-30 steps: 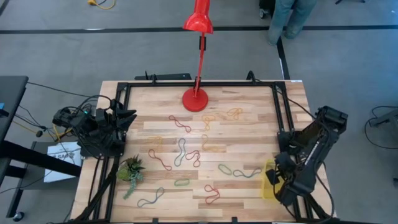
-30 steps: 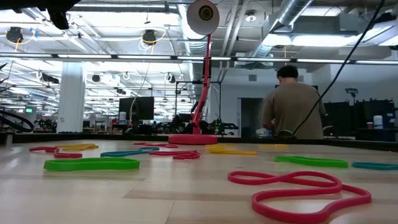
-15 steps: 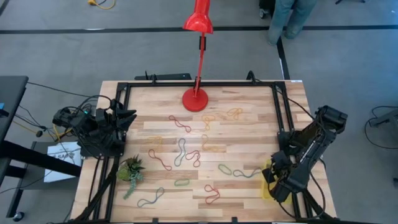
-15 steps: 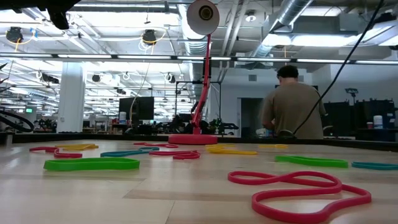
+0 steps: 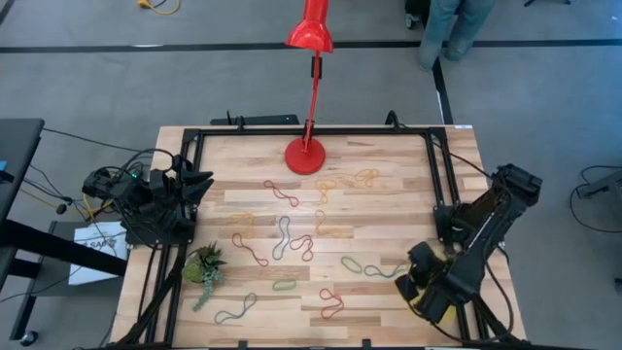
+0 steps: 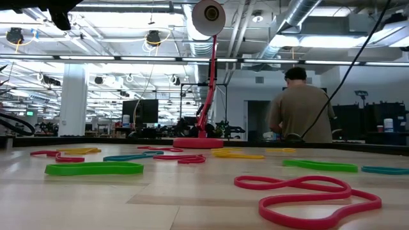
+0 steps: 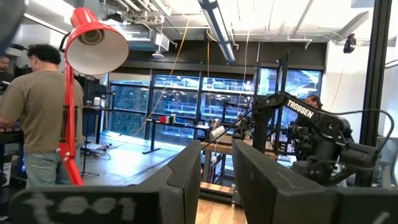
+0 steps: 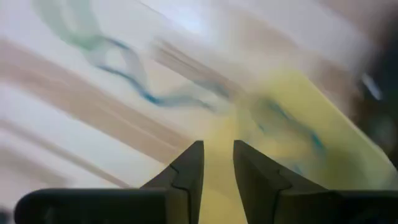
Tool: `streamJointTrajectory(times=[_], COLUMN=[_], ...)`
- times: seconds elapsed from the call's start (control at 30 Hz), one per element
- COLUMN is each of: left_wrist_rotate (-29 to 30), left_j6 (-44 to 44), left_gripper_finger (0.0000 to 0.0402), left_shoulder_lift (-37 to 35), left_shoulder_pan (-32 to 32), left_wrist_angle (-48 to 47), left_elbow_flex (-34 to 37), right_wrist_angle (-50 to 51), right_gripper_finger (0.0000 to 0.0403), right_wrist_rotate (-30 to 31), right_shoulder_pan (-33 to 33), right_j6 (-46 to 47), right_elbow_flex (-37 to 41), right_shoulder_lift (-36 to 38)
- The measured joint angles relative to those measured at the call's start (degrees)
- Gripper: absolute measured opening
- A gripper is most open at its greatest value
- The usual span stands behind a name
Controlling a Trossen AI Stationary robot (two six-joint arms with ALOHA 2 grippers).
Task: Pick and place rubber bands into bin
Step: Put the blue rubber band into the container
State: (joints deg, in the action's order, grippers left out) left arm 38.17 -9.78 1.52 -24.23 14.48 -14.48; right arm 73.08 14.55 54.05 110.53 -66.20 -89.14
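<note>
Rubber bands (image 5: 283,238): strewn over the wooden table (image 5: 389,185), left of the right gripper (image 5: 416,282).
Bin (image 8: 298,124): under that gripper, jaws slightly parted, empty.
Left gripper (image 7: 216,180): parked, parted, empty.
Room: red lamp (image 5: 310,39), person (image 6: 299,105) behind.

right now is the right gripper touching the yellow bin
Cannot tell. In the right wrist view the right gripper hangs over the bin, nothing between its parted fingers, but the picture is smeared. In the high view the arm covers most of the bin.

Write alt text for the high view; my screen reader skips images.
Rubber bands lie scattered across a wooden table. The right gripper hangs over the yellow bin at the right edge; the left gripper waits at the left edge.
</note>
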Motion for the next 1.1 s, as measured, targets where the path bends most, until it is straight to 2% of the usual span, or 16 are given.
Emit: streamJointTrajectory(times=[0.13, 0.23, 0.4, 0.53, 0.67, 0.83, 1.1], left_wrist_rotate=[0.0, 0.0, 0.0, 0.0, 0.0, 0.0, 0.0], left_j6=[0.16, 0.31, 0.43, 0.44, 0.46, 0.48, 0.5], left_gripper_finger=[0.0082, 0.0082, 0.0082, 0.0082, 0.0082, 0.0082, 0.0082], left_shoulder_lift=[0.0, 0.0, 0.0, -0.01, 0.0, 0.0, -0.01], left_shoulder_pan=[0.01, 0.02, 0.01, 0.01, 0.02, 0.02, 0.02], left_wrist_angle=[0.0, 0.0, 0.0, 0.0, 0.0, -0.02, -0.01], left_elbow_flex=[0.0, 0.0, 0.0, 0.0, 0.0, 0.0, 0.0], right_wrist_angle=[-6.81, -11.2, -15.9, -23.72, -28.73, -29.11, -35.02], right_gripper_finger=[0.0082, 0.0082, 0.0082, 0.0082, 0.0082, 0.0082, 0.0082], right_wrist_rotate=[13.61, 15.79, 12.68, 5.34, -1.89, -2.51, -2.73], right_shoulder_pan=[-1.24, -3.95, -9.44, -13.06, -15.29, -17.74, -18.96], right_j6=[-11.82, -20.82, -30.78, -36.81, -37.51, -37.51, -37.51], right_elbow_flex=[-0.06, -0.06, 0.22, 3.76, 7.91, 10.85, 14.65], right_shoulder_lift=[-0.02, -0.13, -0.14, -0.22, -0.22, -0.22, -0.22])
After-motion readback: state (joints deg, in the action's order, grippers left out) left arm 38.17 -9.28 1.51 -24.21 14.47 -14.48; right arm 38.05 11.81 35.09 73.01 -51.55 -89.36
